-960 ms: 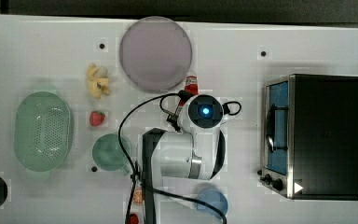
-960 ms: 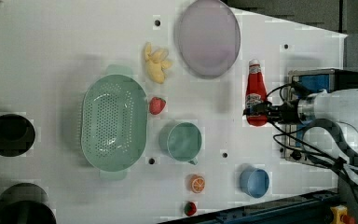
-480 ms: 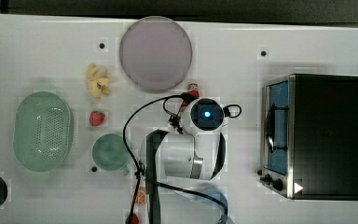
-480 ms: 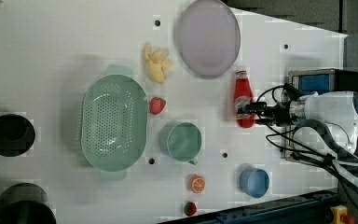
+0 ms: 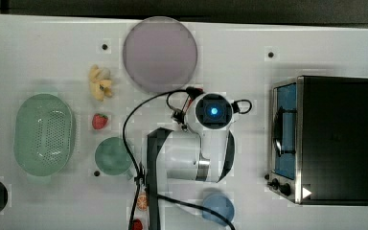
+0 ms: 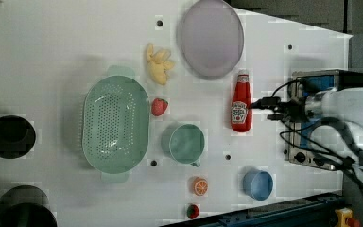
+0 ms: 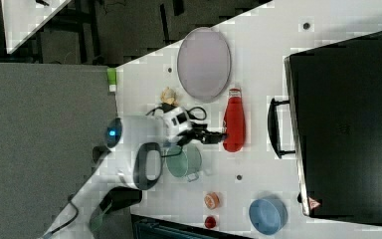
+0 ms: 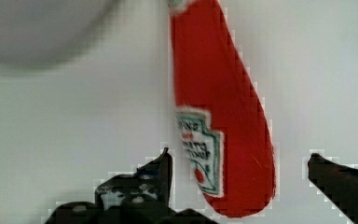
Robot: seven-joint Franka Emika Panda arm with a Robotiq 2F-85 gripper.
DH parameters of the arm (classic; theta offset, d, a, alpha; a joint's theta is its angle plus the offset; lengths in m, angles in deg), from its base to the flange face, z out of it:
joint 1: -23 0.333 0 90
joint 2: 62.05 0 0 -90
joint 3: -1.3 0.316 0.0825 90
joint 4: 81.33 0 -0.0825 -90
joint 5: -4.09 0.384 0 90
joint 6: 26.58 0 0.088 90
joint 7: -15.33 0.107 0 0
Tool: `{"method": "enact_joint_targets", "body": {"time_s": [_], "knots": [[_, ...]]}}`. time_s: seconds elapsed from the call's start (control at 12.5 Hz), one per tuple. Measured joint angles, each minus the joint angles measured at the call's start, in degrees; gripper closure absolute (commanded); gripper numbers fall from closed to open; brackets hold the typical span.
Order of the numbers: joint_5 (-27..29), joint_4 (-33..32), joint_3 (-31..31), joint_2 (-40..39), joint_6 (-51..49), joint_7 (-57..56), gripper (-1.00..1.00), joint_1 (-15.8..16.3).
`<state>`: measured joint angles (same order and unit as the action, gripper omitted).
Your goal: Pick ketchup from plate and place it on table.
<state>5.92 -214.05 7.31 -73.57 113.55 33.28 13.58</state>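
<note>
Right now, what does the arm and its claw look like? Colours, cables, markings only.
The arm is glossy white with black bands at the joints. On the wrist's round end cap, a blue light glows inside a dark ring. Loose black cables loop from the wrist down along the arm. The claw is black, with two dark, blocky fingers.

Ketchup [image 5: 195, 90] mostly hidden under arm, seemingly.
</note>
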Motion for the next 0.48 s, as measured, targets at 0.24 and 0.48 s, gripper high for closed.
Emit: {"method": "enact_joint_targets", "body": {"time_s": [0.24,0.48], "knots": [[-0.18,8.06,0.56,5.08,-9.09,4.66,-1.00,0.03],[0.16,17.79,0.84,8.75,-19.70,13.32,-1.00,0.17]]}}
